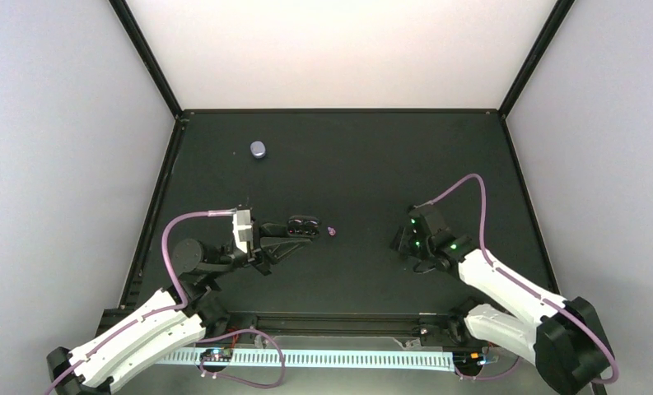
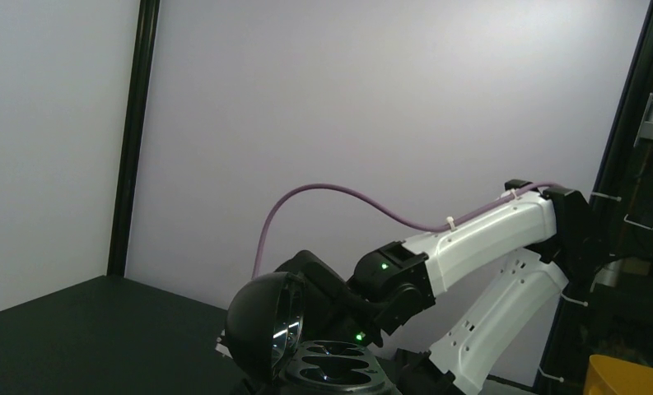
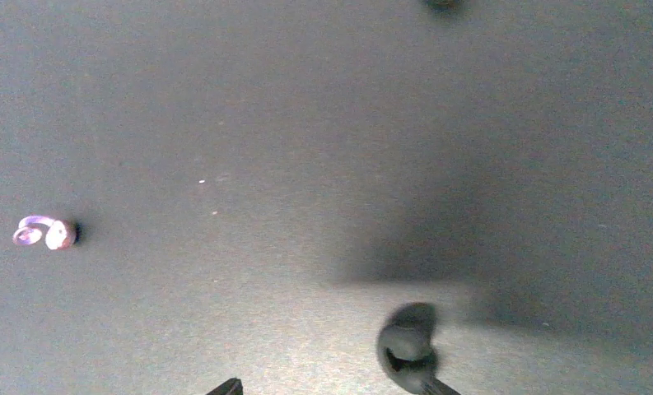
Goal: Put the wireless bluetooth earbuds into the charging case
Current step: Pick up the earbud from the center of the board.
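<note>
While the left tool (image 1: 304, 224) grips the open case (image 2: 331, 366), wells up, the earbud (image 3: 43, 233) lies on the counter (image 1: 364, 164) well right of the case. The right tool (image 3: 319, 369), spread and empty, should drop straight over the earbud, pinch lightly, then seat it squarely in a well.

— Is that one tiny lilac-purple plastic earbud (image 3: 44, 234) or two?
— One. It is a soft blur in the right wrist view and a speck from above.
— The right gripper (image 3: 319, 369)?
— Cut by the lower edge. Only two dark fingertips (image 3: 407, 346) show, apart, one blurred.
— The left gripper (image 1: 304, 234)?
— In the left wrist view it merges with the glossy black oval domed-lid object (image 2: 306, 346), itself cropped below. Grip unreadable.
— The small rounded lavender plastic case (image 1: 258, 149)?
— Lid seam too small to see.
</note>
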`<state>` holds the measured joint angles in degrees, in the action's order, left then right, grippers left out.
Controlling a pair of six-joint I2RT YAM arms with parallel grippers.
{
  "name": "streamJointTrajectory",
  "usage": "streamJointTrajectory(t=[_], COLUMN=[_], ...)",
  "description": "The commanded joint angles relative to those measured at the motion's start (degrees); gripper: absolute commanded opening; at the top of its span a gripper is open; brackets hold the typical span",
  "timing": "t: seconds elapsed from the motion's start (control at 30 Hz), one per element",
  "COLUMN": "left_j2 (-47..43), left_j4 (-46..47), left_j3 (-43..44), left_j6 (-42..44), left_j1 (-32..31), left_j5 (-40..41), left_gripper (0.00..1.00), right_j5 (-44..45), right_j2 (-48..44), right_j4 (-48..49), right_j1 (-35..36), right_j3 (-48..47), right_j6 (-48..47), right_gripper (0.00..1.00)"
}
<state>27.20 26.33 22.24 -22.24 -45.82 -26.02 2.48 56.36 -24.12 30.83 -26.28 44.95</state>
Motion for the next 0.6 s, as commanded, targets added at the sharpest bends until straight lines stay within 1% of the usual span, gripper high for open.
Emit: streamJointTrajectory(t=[0.0,0.2,0.57], left_j2=[0.56,0.80,0.88], left_j4=[0.41,0.17,0.04], left_j3=[1.14,1.23,1.14], left_j6=[1.01,1.06,1.06], left_j1=[0.25,0.27,0.30], left_j5=[-1.05,-1.21,-1.19], left_gripper=[0.02,0.02,0.02], right_j5=[1.30,1.09,3.08], right_j2=[3.73,8.37,11.60], right_j4=[-0.84,1.16,2.50], right_j1=[2.61,3.36,3.36], right_j3=[-3.73,-4.71,-3.38], right_j6=[-4.79,-5.25,-5.13], right_gripper=[0.53,0.46,0.42])
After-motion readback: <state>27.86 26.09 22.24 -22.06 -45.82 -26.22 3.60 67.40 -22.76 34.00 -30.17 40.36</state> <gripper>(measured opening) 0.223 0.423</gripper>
